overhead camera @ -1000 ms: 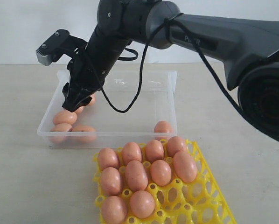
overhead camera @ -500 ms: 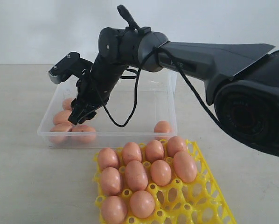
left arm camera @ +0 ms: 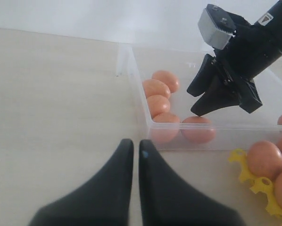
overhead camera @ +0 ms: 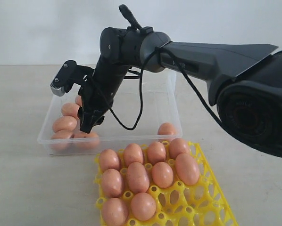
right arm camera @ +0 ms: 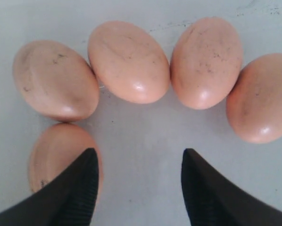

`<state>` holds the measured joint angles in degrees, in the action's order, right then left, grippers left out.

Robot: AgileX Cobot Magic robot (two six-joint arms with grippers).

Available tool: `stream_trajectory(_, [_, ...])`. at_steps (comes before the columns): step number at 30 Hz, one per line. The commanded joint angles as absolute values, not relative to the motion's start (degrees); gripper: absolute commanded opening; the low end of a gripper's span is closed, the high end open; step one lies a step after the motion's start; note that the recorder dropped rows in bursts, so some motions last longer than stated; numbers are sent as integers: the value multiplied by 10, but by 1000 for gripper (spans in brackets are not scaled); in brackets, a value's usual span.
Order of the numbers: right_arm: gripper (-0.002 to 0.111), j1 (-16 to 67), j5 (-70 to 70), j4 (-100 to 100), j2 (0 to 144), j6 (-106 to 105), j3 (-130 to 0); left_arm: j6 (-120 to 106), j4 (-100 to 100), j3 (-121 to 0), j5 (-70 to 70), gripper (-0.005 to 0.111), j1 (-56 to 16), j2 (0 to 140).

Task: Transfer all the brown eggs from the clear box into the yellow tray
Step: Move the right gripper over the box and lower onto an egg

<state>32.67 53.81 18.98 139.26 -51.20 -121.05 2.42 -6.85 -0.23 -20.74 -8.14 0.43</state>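
The clear box [overhead camera: 177, 109] holds several brown eggs [overhead camera: 65, 123] bunched at its left end, plus one egg [overhead camera: 167, 128] at the near right wall. In front stands the yellow tray [overhead camera: 211, 197], with several brown eggs [overhead camera: 137, 176] in its cups. My right gripper [overhead camera: 90, 123] hangs open inside the box, just above the bunch. In the right wrist view the right gripper [right arm camera: 140, 157] has bare box floor between its fingers; eggs [right arm camera: 129, 61] lie in an arc ahead, one egg [right arm camera: 61, 150] beside a finger. My left gripper [left arm camera: 136, 143] is shut over the table outside the box [left arm camera: 131, 61].
The beige table [overhead camera: 23, 188] spreads to the left and front of the box. The right arm's black cable [overhead camera: 131, 120] loops down inside the box. The tray's corner [left arm camera: 254, 181] lies close to the box's near wall.
The right gripper has come down and toward the near-left part of the box, over the bunched eggs, staying open. The box's left end looks slightly shifted.
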Motion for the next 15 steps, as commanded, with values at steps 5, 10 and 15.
stream_trajectory(5, [53, 327, 576, 207, 1378, -545, -1213, 22, -66, 0, -203, 4, -83, 7])
stream_trajectory(10, [53, 327, 588, 207, 1364, -547, -1213, 22, -66, 0, -203, 4, -83, 7])
stream_trajectory(15, [53, 327, 601, 235, 1346, -547, -1214, 22, -66, 0, -203, 4, -83, 7])
